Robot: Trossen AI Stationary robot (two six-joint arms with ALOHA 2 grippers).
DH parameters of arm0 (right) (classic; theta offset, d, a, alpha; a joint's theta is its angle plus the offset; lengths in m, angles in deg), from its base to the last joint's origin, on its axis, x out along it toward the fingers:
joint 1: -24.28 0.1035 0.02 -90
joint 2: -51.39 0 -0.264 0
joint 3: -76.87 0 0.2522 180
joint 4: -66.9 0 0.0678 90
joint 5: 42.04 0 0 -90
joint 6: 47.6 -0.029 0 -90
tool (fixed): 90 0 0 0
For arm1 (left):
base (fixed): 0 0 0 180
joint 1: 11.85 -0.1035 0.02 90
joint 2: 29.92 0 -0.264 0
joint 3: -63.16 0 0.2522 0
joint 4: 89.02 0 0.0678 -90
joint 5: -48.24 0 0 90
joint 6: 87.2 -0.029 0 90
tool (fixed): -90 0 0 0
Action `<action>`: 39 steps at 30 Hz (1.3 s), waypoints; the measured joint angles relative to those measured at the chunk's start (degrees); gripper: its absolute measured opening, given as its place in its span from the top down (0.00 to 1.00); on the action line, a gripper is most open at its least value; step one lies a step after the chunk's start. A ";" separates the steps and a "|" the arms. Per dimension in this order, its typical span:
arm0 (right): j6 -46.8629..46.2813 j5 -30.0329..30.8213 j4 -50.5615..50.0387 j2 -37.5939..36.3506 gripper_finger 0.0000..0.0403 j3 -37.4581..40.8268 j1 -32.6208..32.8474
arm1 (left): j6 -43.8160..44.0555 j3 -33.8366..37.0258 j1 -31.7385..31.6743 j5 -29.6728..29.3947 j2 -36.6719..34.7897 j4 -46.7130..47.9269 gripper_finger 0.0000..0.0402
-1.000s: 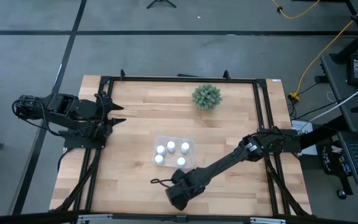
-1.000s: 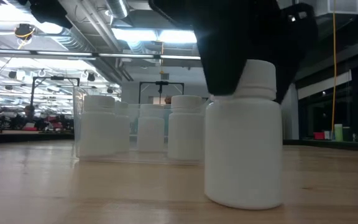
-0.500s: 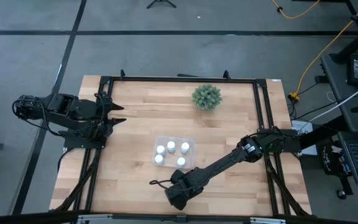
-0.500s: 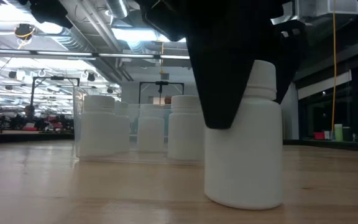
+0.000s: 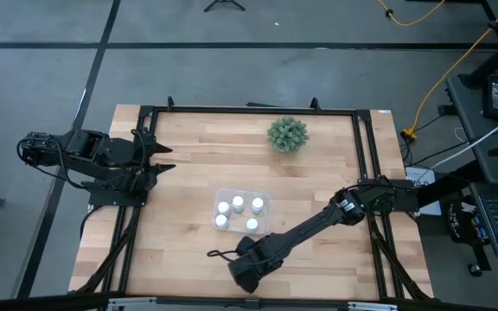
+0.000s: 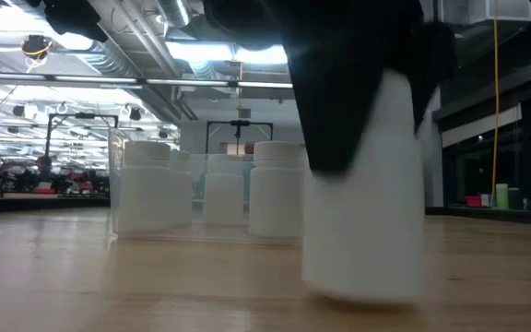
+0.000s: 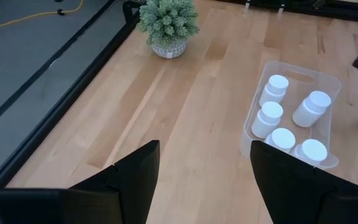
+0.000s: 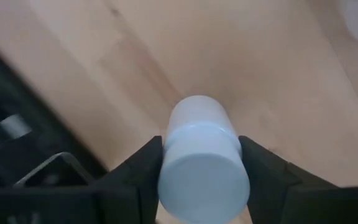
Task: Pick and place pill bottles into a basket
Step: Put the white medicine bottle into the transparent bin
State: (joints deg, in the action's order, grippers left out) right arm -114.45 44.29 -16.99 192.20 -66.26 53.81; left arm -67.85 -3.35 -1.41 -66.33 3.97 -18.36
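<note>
Five bottles (image 7: pixel 271 118) already stand in the basket (image 7: pixel 329 84), centre frame. Sixth bottle (image 8: pixel 202 163) sits lower centre, right gripper (image 8: pixel 201 171) clamped on it for transfer. Left gripper (image 7: pixel 204 171) waits spread, upper left.

small white capped pill bottles (image 7: pixel 271 118): 6 | clear plastic rectangular basket (image 7: pixel 294 74): 1 | green spiky potted plant (image 5: pixel 287 134): 1

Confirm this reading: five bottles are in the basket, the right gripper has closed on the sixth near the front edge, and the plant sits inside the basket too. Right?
Not quite. The plant is not in the basket; it stands apart on the table toward the far edge, as the high view shows. The rest holds: five bottles in the basket, the right gripper closed on the sixth bottle.
</note>
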 joint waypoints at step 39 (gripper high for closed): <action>44.59 3.74 -5.47 -8.98 0.58 -5.63 -14.97 | 4.12 0.00 0.00 -4.08 4.82 -5.86 0.39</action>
State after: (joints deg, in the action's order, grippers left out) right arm -69.86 48.03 -22.46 183.22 -71.89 38.85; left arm -63.73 -3.35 -1.41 -70.41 8.79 -24.21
